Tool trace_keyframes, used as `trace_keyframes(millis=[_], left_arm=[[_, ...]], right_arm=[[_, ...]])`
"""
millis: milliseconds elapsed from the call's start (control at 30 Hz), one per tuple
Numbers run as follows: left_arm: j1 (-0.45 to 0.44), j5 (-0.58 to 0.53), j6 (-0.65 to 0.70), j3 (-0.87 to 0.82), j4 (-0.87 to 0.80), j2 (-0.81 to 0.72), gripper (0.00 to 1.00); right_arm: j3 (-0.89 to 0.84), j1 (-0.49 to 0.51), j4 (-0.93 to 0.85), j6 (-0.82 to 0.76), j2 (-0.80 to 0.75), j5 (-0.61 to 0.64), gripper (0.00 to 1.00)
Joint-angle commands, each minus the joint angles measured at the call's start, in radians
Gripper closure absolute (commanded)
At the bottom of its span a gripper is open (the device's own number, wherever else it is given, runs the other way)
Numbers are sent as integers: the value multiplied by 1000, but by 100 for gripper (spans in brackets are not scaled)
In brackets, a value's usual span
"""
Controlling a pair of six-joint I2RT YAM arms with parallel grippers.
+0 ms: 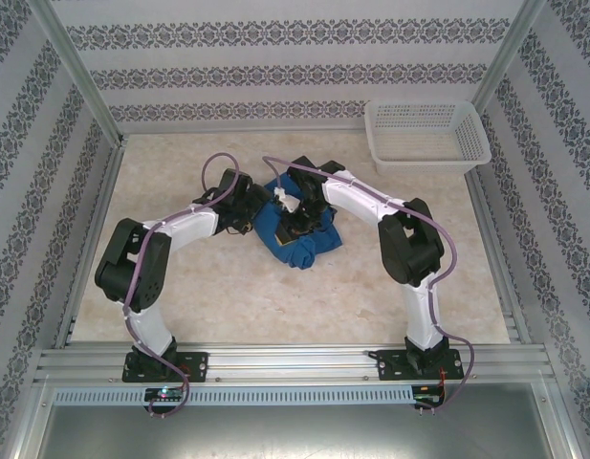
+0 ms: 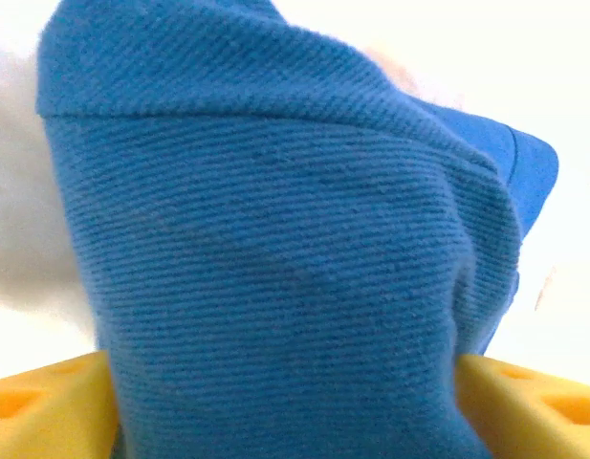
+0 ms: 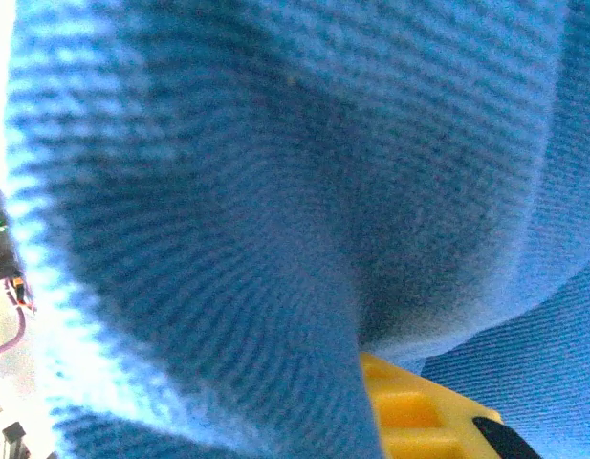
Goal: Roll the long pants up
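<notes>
Folded blue long pants [image 3: 275,191] drape over one yellow finger [image 3: 409,416].

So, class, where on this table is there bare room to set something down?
Free: the table strip between the two arm bases, nearer than the pants; the far left corner, left of the basket. Crowded: the middle, where the left arm and right arm meet on the pants.

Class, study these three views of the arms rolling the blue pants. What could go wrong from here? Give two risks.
The long pants sit as a thick wad between the still open fingers of the left gripper; it may slip and unroll. Cloth drapes over a finger of the right gripper, so pulling away could drag the bundle loose.
</notes>
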Motion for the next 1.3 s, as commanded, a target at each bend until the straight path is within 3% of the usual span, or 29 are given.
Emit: trace_keyframes(millis=[0,67,100,133,167,200,267,400,600,767,933,1067,1167,1267], left_arm=[[-11,48,-4,14,120,33,100],[-11,62,10,28,106,40,100],[-11,62,7,32,86,38,100],[-12,59,9,39,65,34,100],[-11,55,16,52,31,28,100],[-12,46,21,64,-6,24,100],[-12,17,26,86,-94,10,100],[-12,-29,11,128,-248,-4,100],[-12,-6,-38,144,-302,6,100],[-11,13,-44,150,-325,-4,100],[-12,26,-39,141,-331,-29,100],[-11,39,-44,124,-322,-53,100],[-12,49,-53,103,-305,-77,100],[-9,45,-56,92,-306,-104,100]], right_arm=[[-23,0,-118,-48,-2,-15,100],[-41,1,-109,-33,-16,93,100],[-51,3,-102,-26,-29,160,90],[-59,8,-97,-21,-42,219,73],[-77,16,-86,-5,-69,314,43],[-88,27,-77,10,-93,388,36],[-96,73,-80,45,-153,555,31],[-75,263,-98,123,-254,889,22],[-18,516,-128,223,-219,1217,19],[-18,578,-139,236,-102,1313,13],[-83,556,-54,128,-19,1430,8],[-127,484,29,37,2,1446,10],[-165,422,91,-20,11,1384,21],[-193,362,103,-36,21,1273,41]])
